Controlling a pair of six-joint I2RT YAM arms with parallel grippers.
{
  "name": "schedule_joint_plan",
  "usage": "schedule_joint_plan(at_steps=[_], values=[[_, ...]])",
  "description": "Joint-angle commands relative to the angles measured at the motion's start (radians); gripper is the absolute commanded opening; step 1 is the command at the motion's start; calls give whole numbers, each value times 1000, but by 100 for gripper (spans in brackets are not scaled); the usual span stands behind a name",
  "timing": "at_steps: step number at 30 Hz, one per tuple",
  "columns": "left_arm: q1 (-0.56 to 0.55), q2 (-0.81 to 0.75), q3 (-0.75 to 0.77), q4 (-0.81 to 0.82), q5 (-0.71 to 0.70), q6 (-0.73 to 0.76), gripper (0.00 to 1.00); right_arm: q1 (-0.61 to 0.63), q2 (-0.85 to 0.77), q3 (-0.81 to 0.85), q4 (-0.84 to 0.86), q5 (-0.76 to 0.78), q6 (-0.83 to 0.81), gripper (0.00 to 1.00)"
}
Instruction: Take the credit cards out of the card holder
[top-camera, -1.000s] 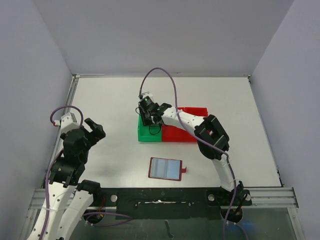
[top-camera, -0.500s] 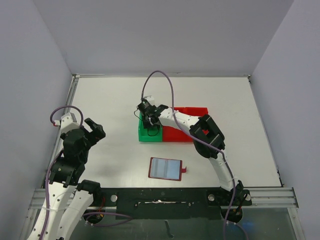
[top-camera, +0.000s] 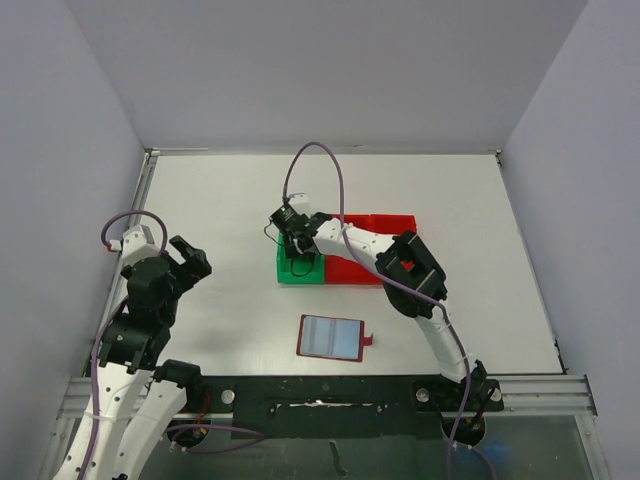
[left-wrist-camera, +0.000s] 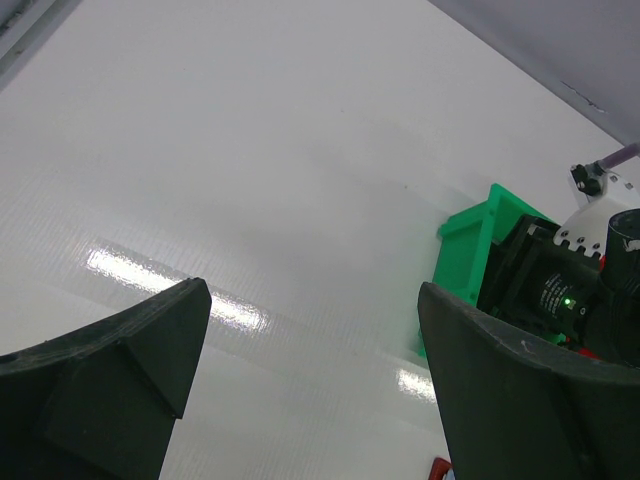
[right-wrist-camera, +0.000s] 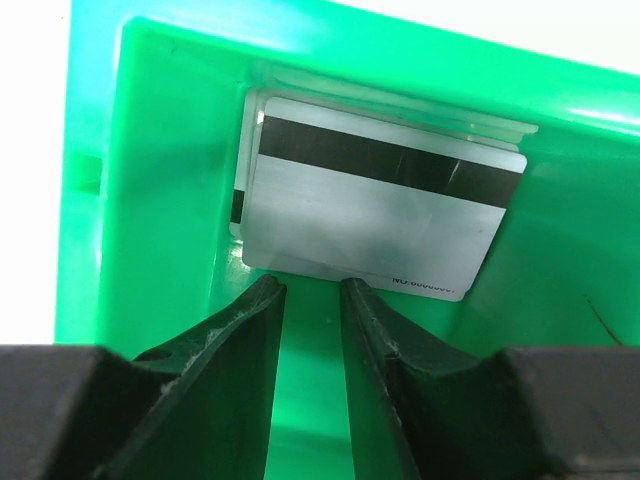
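The card holder (top-camera: 331, 338) lies open and flat on the table in front of the arms, pale blue-grey inside, red tab (top-camera: 367, 340) to its right. Credit cards (right-wrist-camera: 380, 215) lie stacked on the floor of the green bin (right-wrist-camera: 170, 160); the top one is silver-grey with a black stripe. My right gripper (right-wrist-camera: 308, 285) points down into that bin (top-camera: 299, 268), its jaws a narrow gap apart, with nothing between them and their tips just short of the cards. My left gripper (top-camera: 190, 260) hovers at the far left, wide open and empty (left-wrist-camera: 312, 300).
A red bin (top-camera: 365, 268) adjoins the green bin on its right. In the left wrist view the green bin (left-wrist-camera: 470, 250) and the right arm's wrist (left-wrist-camera: 560, 290) show at the right. The right arm's cable (top-camera: 320, 160) loops above the bins.
The right gripper has shifted slightly left and lower into the green bin. The left arm and the card holder have not moved.
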Motion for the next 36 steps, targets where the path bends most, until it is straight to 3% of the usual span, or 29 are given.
schedule_joint_plan(at_steps=[1,19,36], values=[[7,-2,4,31,-6,-2,87,10,-7,17,20,47,30,31],[7,5,4,32,-6,-2,87,9,1,-6,52,146,139,36],[7,1,5,32,-6,-2,87,12,-138,-15,66,24,86,39]])
